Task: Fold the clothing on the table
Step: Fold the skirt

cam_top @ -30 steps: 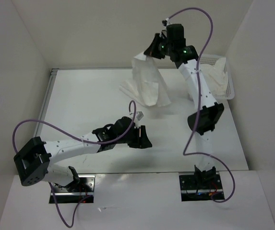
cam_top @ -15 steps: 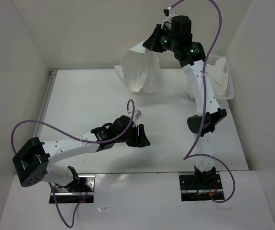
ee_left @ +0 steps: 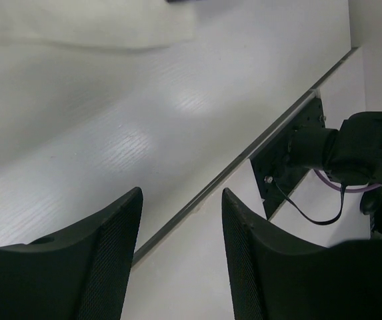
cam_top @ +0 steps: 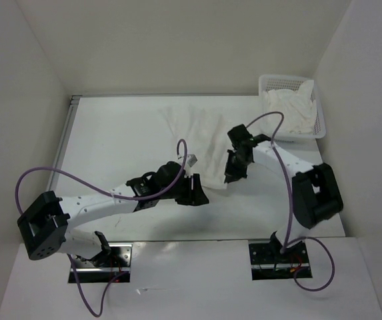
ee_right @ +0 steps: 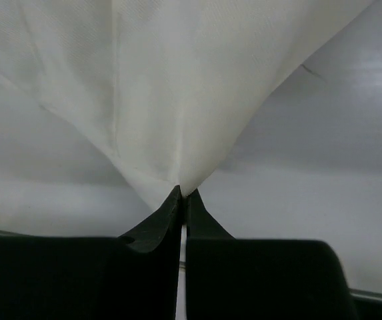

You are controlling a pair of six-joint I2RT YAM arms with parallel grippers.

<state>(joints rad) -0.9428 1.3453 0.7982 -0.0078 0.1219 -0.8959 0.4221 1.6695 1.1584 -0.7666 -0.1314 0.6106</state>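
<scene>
The clothing point(cam_top: 197, 137), a thin white garment, lies stretched out on the table point(cam_top: 111, 140) from the back middle toward the near middle. My right gripper point(cam_top: 230, 177) is low over the table, shut on the garment's near corner. In the right wrist view the fabric point(ee_right: 177, 80) fans out from the pinched fingertips point(ee_right: 183, 193). My left gripper point(cam_top: 201, 198) sits just left of that corner, open with nothing between its fingers point(ee_left: 179, 200). It looks along the bare table toward the near edge, and a pale strip of the garment point(ee_left: 77, 27) shows at the top of its view.
A white mesh basket point(cam_top: 321, 127) holding a heap of white cloth point(cam_top: 291, 107) stands at the back right corner. White walls close in the table on three sides. The arm bases point(cam_top: 277, 257) are bolted past the near edge.
My right arm has swung down from high at the back to the near middle, pulling the hanging garment out flat across the table. The left arm has stayed put.
</scene>
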